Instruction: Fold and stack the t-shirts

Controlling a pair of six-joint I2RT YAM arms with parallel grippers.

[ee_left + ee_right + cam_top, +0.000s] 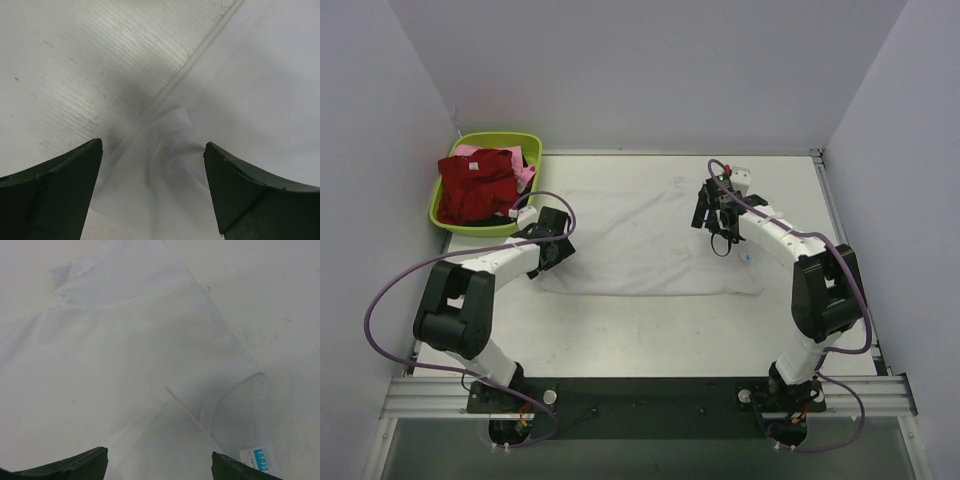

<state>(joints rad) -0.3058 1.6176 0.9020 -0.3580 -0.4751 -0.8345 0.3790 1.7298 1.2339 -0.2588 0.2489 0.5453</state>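
A large white t-shirt (650, 245) lies spread flat across the middle of the table. Its left hem edge (165, 165) is bunched into a small wrinkle between the fingers of my left gripper (554, 243), which stands open just above it. My right gripper (712, 215) hovers open over the shirt's right side, near the collar (235, 400) and its small blue neck label (260, 459). A dark red t-shirt (475, 185) and a pink one (525, 175) lie heaped in the basin at the back left.
The lime-green plastic basin (485, 228) stands at the table's back left corner, close to my left arm. Grey walls close in the table on three sides. A metal rail (650, 395) with both arm bases runs along the near edge.
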